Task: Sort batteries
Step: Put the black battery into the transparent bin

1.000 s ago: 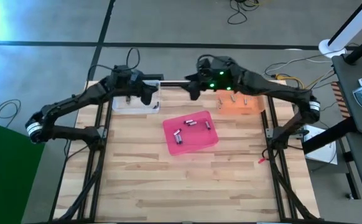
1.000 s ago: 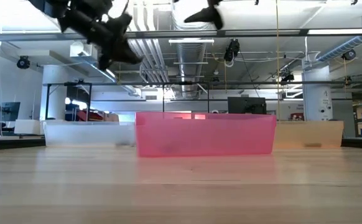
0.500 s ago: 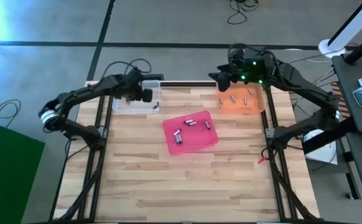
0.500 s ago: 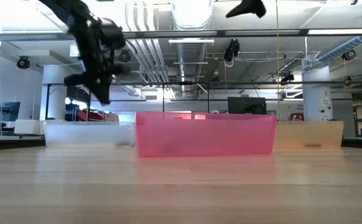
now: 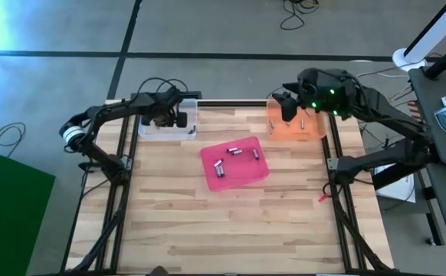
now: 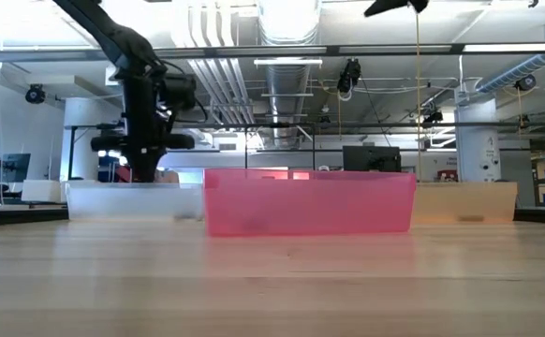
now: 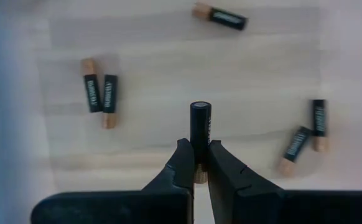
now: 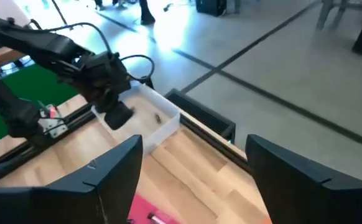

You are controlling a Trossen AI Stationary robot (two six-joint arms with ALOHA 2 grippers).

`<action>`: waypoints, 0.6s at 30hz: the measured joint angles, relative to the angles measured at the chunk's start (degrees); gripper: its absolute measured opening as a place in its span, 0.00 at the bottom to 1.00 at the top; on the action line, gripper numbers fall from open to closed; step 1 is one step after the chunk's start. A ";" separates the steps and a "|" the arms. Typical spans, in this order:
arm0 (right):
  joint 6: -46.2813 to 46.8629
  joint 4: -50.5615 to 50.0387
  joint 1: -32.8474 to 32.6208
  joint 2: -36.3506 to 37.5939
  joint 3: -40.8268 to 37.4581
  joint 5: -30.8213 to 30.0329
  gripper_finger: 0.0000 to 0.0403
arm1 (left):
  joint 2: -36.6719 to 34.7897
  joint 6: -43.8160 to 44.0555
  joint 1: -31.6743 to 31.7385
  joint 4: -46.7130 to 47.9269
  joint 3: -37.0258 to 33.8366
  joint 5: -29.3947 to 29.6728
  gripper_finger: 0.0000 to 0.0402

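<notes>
the left gripper (image 5: 178, 119) hangs over the clear tray (image 5: 148, 128) at the far left of the table (image 5: 231, 222), pointing down into it. in the left wrist view its fingers (image 7: 180, 163) pinch one dark battery (image 7: 199, 123) by its copper end, the body sticking out past the tips. below it five more batteries lie flat on the pale tray floor: a touching pair (image 7: 100, 93), a single (image 7: 219, 16), and two close together (image 7: 306, 135). in the low view the left gripper (image 6: 143, 150) stands upright just above the clear tray's (image 6: 132, 199) rim.

in the middle sits the pink tray (image 5: 242, 175), tilted a little against the table's edges. a handful of loose batteries (image 5: 236, 153) lie scattered in it, some near its left side, some toward its far right. in the low view the pink tray (image 6: 308, 200) stands between the other two.

at the far right is the orange tray (image 5: 309, 130), with a few batteries (image 5: 303, 123) on its floor. the right gripper (image 5: 287, 101) hovers high over its far left corner, well above the rim; the right wrist view shows its fingers (image 8: 116, 165) spread wide with nothing between them. in the low view the orange tray (image 6: 467, 201) shows to the right of the pink one, and only a tip of the right gripper (image 6: 394, 6) shows at the top.
</notes>
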State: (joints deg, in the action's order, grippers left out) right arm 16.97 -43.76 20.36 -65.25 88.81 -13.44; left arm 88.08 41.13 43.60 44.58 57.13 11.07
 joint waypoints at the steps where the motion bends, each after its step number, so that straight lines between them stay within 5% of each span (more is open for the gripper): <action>1: 0.08 0.05 -0.94 0.91 -0.80 -1.32 0.68 | 0.25 0.04 0.41 -0.03 -0.27 0.00 0.00; 8: 5.55 1.57 -4.70 5.26 -7.04 -3.11 0.61 | 2.05 -0.03 3.01 -1.67 -0.67 0.50 0.00; 18: 9.47 2.53 -8.40 5.94 -9.90 -3.09 0.67 | 10.61 -1.21 6.85 -4.80 0.98 -2.09 0.00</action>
State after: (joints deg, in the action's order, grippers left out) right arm 26.44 -41.23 11.96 -59.31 78.90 -16.53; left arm 98.69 39.91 50.45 39.78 58.12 8.99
